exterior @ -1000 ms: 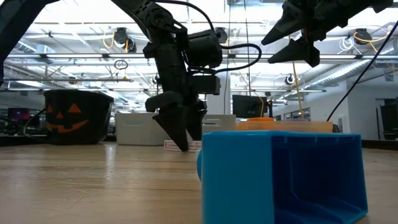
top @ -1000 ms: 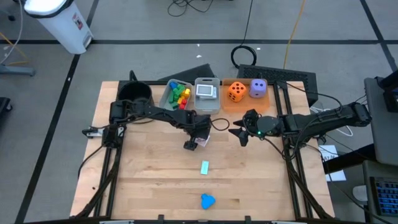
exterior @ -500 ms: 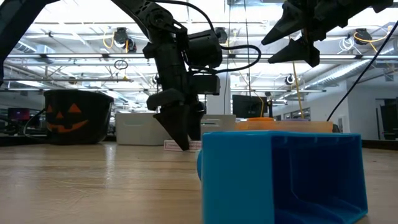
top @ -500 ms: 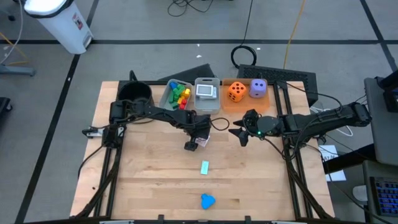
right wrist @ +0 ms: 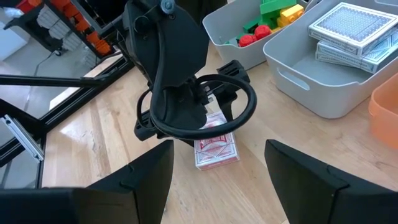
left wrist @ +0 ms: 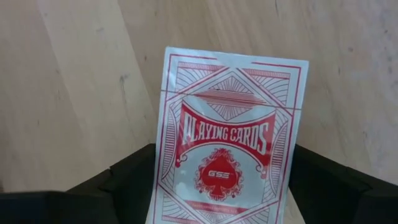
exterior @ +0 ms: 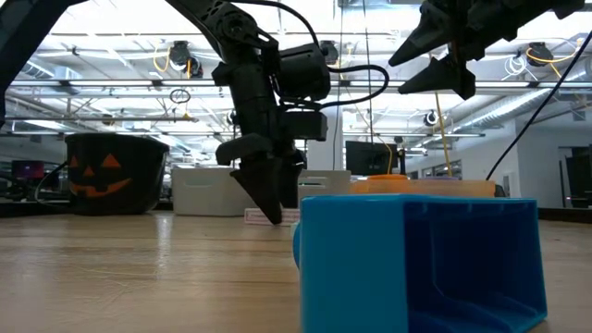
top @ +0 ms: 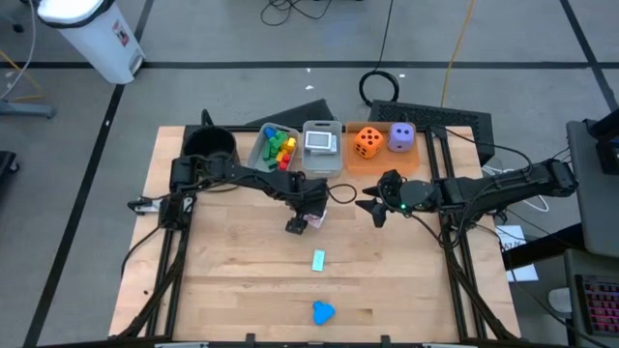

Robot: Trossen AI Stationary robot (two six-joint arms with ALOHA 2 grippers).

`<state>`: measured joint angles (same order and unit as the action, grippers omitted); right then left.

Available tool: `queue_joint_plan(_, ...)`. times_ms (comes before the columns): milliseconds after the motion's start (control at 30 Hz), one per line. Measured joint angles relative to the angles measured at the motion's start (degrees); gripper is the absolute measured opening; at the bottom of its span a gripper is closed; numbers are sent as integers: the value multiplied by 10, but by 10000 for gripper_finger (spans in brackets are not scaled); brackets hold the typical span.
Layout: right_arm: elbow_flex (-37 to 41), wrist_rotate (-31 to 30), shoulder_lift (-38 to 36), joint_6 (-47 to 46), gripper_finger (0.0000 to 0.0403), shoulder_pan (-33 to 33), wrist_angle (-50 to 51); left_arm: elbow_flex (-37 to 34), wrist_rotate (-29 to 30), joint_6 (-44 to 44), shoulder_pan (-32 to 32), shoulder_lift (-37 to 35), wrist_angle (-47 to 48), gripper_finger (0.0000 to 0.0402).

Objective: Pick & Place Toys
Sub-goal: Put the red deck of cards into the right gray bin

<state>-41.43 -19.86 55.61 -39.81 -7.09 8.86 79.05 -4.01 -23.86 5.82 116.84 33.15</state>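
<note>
A red pack of playing cards [left wrist: 227, 143] lies flat on the wooden table [top: 242, 280], near its middle, also visible in the right wrist view [right wrist: 216, 148]. My left gripper [top: 305, 222] stands over it, pointing steeply down, shut on it. My right gripper [top: 368, 206] hangs open in the air to the pack's right, with nothing between its fingers [right wrist: 149, 180]. A blue block [top: 322, 312] lies near the front edge. A small pale card [top: 318, 259] lies between it and the pack. My left gripper pinches the pack by its two long sides [left wrist: 163, 180], near one end, one finger [left wrist: 134, 171] on each side. The fingers come from above, slanting steeply down, and lie across the pack. The pack rests flat on the table.
At the back stand a black pot [top: 210, 145], a clear bin of coloured blocks [top: 276, 147], a bin with card packs [top: 322, 145], and an orange tray [top: 385, 159] holding an orange die [top: 368, 141] and a purple die [top: 401, 136]. Bare wood lies left and right of the blue block.
My left gripper's fingers have drawn together onto the pack's sides. The arm itself has kept its place, and the pack still lies where it was.
</note>
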Motion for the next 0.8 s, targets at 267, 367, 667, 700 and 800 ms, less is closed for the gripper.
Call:
queue_joint_plan(267, 0, 1, -14, 2, 242, 0, 1, 0, 0, 13, 0, -1, 8, 327)
queue_joint_plan(367, 0, 1, -38, 2, 242, 0, 7, 0, 1, 19, 1, -4, 20, 322)
queue_joint_plan(667, 0, 1, -115, -1, 242, 0, 26, -1, 2, 42, 19, -34, 33, 303)
queue_joint_plan(700, 0, 1, -119, -7, 242, 0, 25, -1, 2, 46, 21, -40, 34, 303)
queue_joint_plan(800, 0, 1, -124, -47, 242, 0, 29, -1, 6, 49, 29, -64, 33, 311)
